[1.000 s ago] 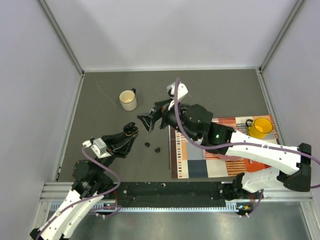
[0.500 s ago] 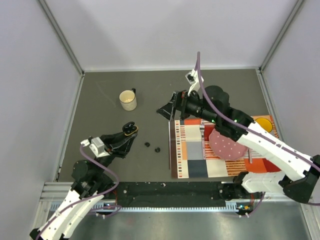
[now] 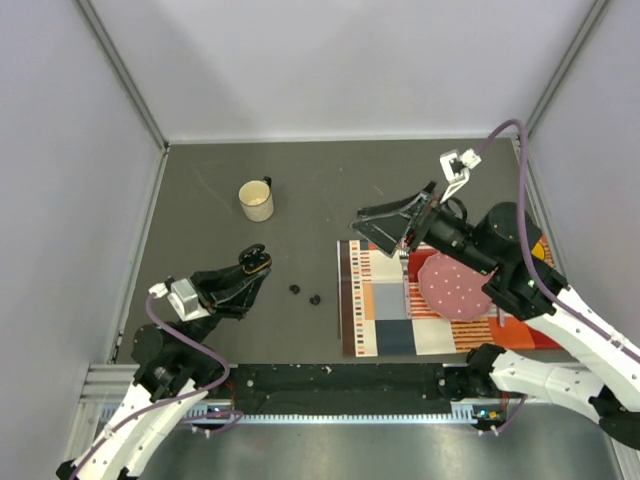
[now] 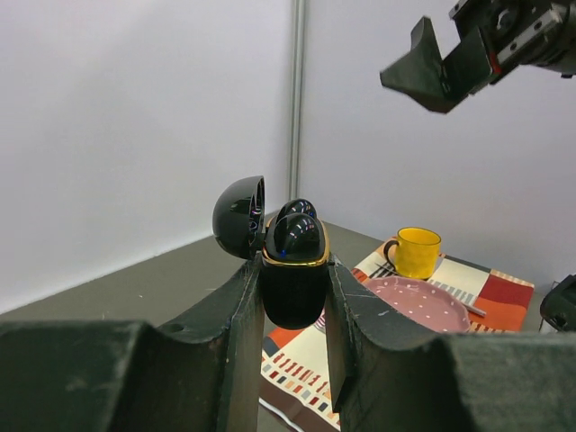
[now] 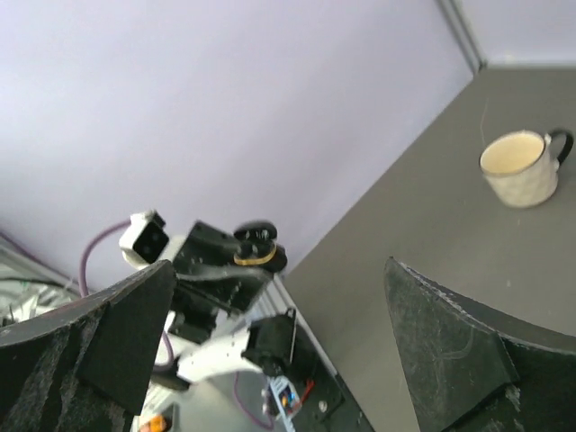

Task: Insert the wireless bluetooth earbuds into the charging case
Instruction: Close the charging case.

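- Black charging case (image 4: 292,274) is pinched between the two fingers of the left claw (image 3: 250,272), held up off the grey counter (image 3: 210,230).
- Its lid (image 4: 239,216) is flipped open, and a gold band runs round the rim of the case.
- Shiny round black bits show at the top of the case. I cannot tell if they are earbuds.
- Two tiny black earbuds (image 3: 295,290) lie on the counter, close together. They are just to the right of the left claw and left of the striped placemat (image 3: 385,320).
- The right claw (image 3: 385,225) is up in the air over the far edge of the placemat. Its fingers are spread wide with nothing between them.
- A pink dotted plate (image 3: 455,285) lies on the placemat, and a yellow mug (image 4: 414,252) stands behind it.
- A cream mug (image 3: 256,200) stands on the counter, well apart from the earbuds.
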